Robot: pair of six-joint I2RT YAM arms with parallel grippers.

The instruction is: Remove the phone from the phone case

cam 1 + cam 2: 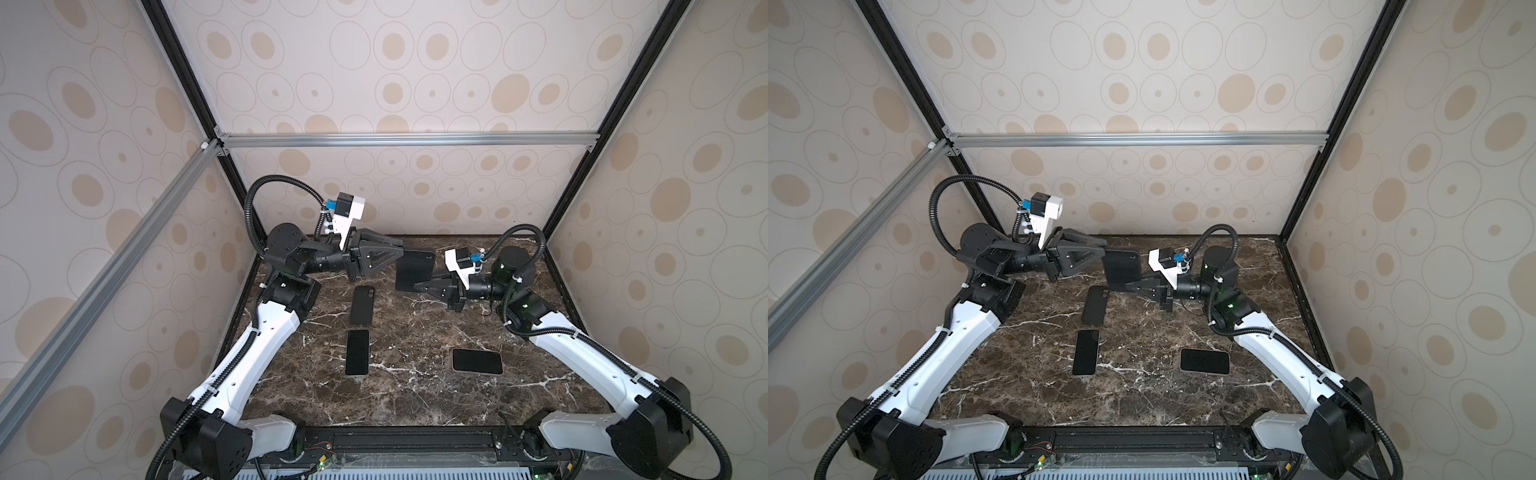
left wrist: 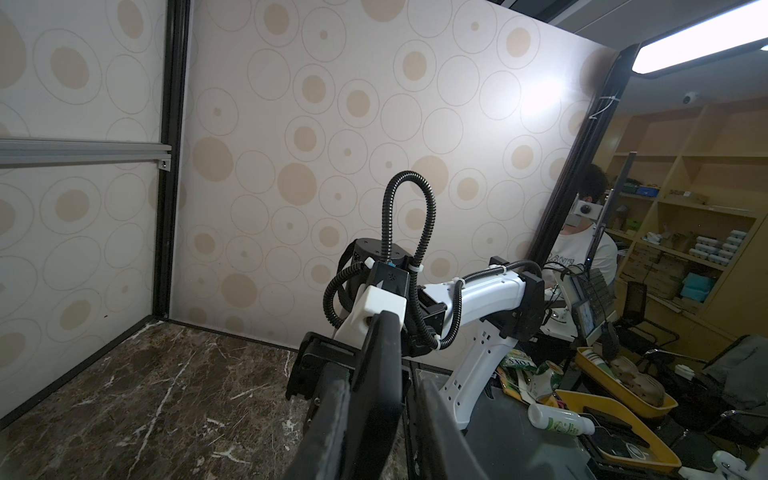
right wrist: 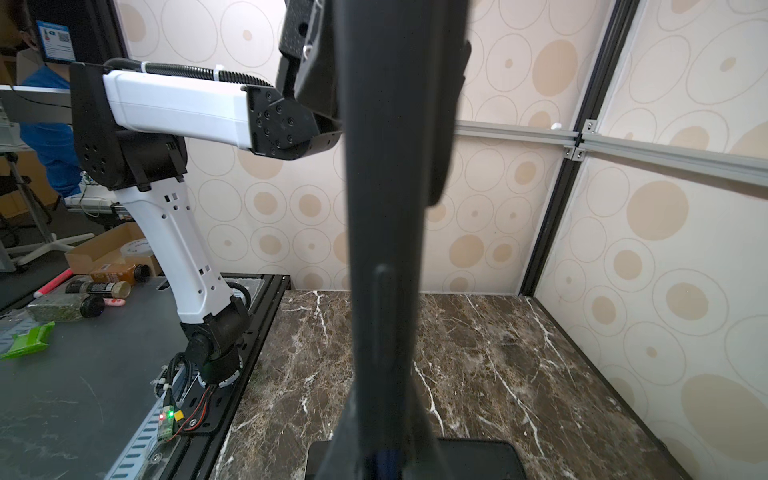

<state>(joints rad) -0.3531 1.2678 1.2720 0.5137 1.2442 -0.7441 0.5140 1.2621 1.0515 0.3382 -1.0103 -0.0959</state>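
A black phone case (image 1: 417, 266) hangs in the air above the back of the marble table, seen in both top views (image 1: 1123, 266). Only its matte back shows, so the phone in it is hidden. My right gripper (image 1: 415, 286) is shut on the case's near edge; in the right wrist view the case (image 3: 390, 166) rises edge-on out of the gripper (image 3: 382, 436). My left gripper (image 1: 402, 249) straddles the case's left edge. In the left wrist view the case (image 2: 382, 353) stands between the fingers: one finger (image 2: 332, 399) is on it and a gap shows at the other.
On the table (image 1: 415, 399) lie a black case-like slab (image 1: 361, 304), back up, a bare phone (image 1: 357, 352) in front of it, and another phone (image 1: 477, 361) crosswise at the right. Patterned walls close in the back and both sides.
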